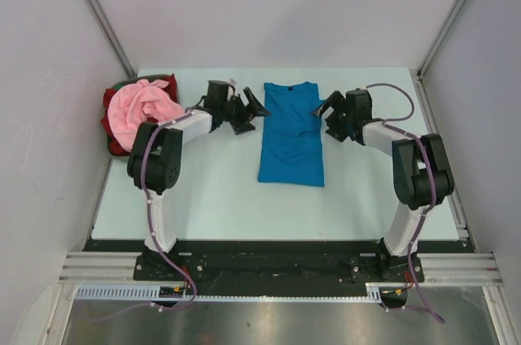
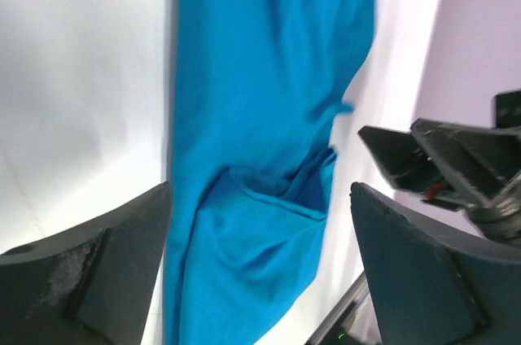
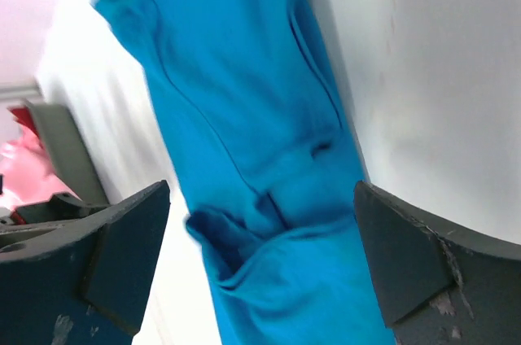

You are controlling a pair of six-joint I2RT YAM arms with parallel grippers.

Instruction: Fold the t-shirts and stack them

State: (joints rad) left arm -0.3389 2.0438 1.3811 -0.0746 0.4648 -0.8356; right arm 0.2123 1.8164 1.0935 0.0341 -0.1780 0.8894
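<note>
A plain bright blue t-shirt [image 1: 291, 133] lies mid-counter on the pale white counter [image 1: 212, 198]. At ten o'clock, a light pink t-shirt [image 1: 145, 109] covers a red t-shirt [image 1: 108, 115]. The left gripper [image 1: 250, 113] and right gripper [image 1: 328, 116] are black.

The left arm [image 1: 155, 158] and right arm [image 1: 419, 172] each had white tube links joined by bulky black joint housings. A thin purple cable [image 1: 391, 85] trailed along each. The left pincer [image 1: 251, 115] and right pincer [image 1: 330, 117] were black, and their wedge-shaped dark grey fingers [image 2: 89, 280] were scuffed pale in patches.
</note>
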